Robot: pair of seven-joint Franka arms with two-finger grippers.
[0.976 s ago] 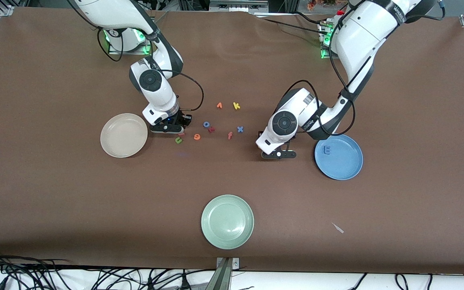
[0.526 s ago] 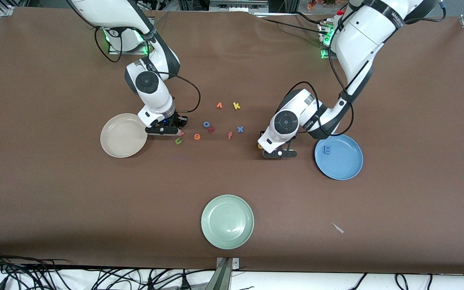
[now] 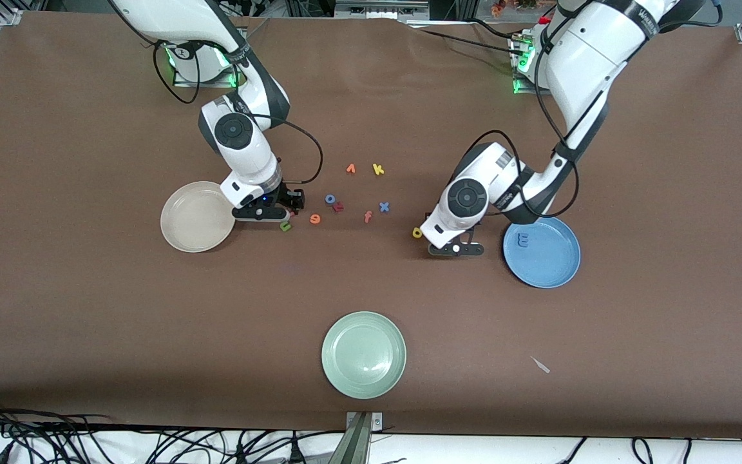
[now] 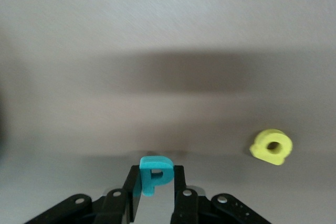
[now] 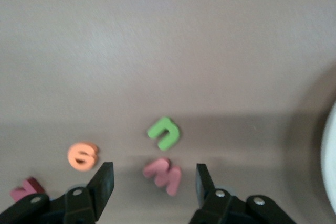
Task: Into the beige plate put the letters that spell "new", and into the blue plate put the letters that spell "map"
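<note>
The left gripper [image 4: 156,203] pinches the teal p [image 4: 154,175]; the right gripper [image 5: 153,184] stands open over the pink w [image 5: 164,175].

The p is held flat above the table [image 3: 603,335], near the blue plate [image 3: 554,267]; being held across its bowl, it could slip. The w lies flat beside the green n [image 5: 165,132], near the beige plate [image 3: 184,232], so the fingers might bump the n.

Right end effector [image 5: 152,184] open, pink w [image 5: 164,175] between fingers, green n [image 5: 165,132] beside

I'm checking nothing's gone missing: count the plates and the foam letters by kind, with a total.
Plates: 3 (beige plate, blue plate, green plate)
Foam letters: 12 (10 on the table, 1 in the blue plate, 1 teal p in the left gripper)
Total: 15
</note>
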